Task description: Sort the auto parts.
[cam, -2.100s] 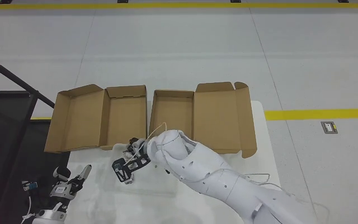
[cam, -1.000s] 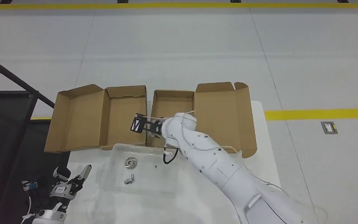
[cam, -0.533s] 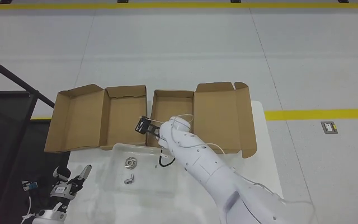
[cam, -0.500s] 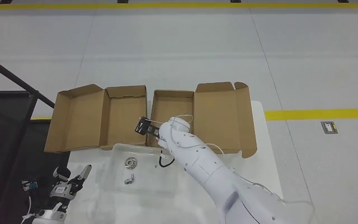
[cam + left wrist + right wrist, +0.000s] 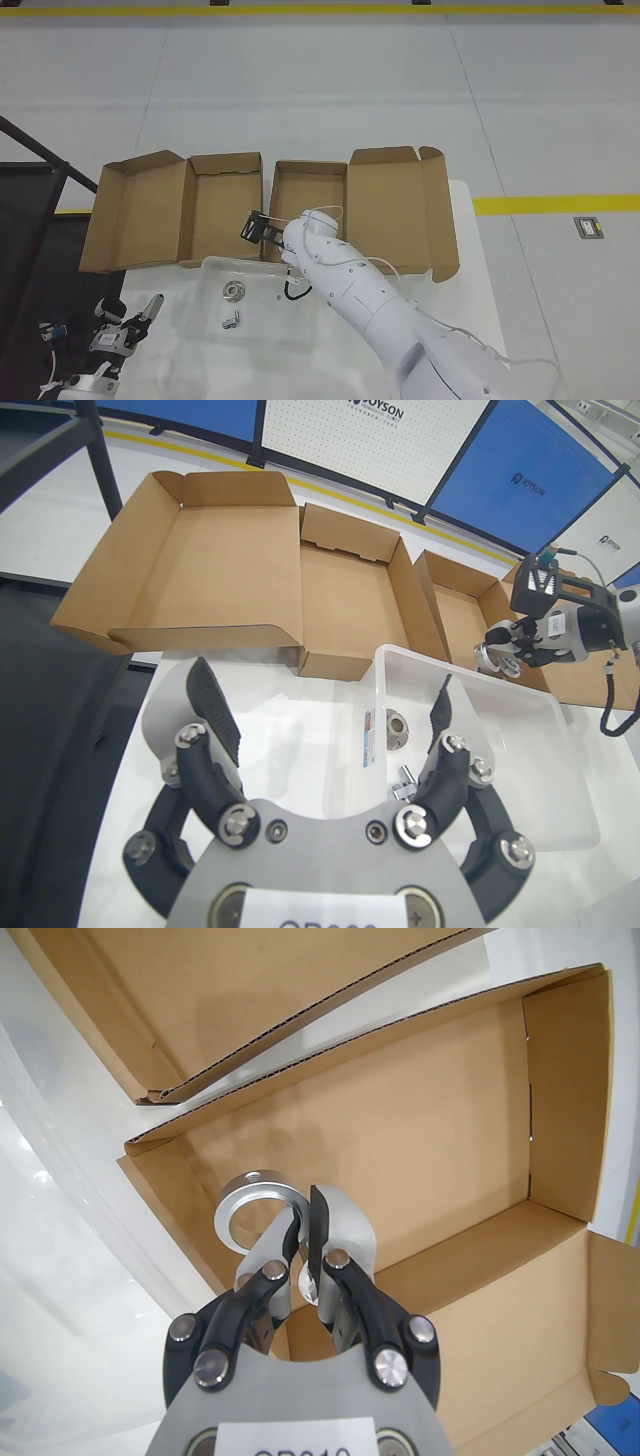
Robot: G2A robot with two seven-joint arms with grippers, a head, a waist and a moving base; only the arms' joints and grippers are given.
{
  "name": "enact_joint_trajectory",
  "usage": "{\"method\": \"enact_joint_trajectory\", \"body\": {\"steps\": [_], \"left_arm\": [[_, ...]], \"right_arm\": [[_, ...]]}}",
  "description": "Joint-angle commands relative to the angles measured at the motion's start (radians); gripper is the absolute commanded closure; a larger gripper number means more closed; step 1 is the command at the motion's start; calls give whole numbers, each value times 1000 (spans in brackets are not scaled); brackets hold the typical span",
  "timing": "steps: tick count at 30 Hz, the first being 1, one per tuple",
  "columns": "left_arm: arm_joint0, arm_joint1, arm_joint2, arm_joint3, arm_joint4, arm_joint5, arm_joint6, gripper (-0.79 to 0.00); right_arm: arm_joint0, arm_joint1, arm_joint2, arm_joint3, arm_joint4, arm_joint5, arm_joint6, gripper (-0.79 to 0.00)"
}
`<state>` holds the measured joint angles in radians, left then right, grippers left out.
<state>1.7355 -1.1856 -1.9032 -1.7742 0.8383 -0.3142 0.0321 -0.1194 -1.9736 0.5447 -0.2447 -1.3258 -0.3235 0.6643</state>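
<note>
My left claw (image 5: 322,700) hangs spread wide and empty beside the clear tray (image 5: 550,702), where a flanged bush (image 5: 396,730) and a small fastener (image 5: 404,784) lie. My right claw (image 5: 302,1223) is clenched on the rim of a metal ring (image 5: 260,1185), above the edge of the right-hand box (image 5: 400,1128). I judge the ring stiff, slick and fairly light; pinched at one edge, it could swivel

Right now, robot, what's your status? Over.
Right gripper shut on metal ring, over cardboard box edge. Left gripper open near clear bin. Flanged part, small fitting in bin. Nothing between ring and box.
</note>
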Motion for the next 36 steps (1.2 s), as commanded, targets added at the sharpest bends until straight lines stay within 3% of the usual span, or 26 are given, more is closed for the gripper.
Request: {"method": "enact_joint_trajectory", "body": {"steps": [1, 9, 22, 36], "left_arm": [[0, 0, 0, 0, 0, 0, 0, -785], [0, 0, 0, 0, 0, 0, 0, -785], [0, 0, 0, 0, 0, 0, 0, -785], [0, 0, 0, 0, 0, 0, 0, -785]], "right_arm": [[0, 1, 0, -1, 0, 1, 0, -720], [0, 1, 0, -1, 0, 1, 0, -785], [-3, 1, 0, -3, 0, 4, -6, -785], [-41, 55, 33, -122, -54, 83, -106, -785]]}}
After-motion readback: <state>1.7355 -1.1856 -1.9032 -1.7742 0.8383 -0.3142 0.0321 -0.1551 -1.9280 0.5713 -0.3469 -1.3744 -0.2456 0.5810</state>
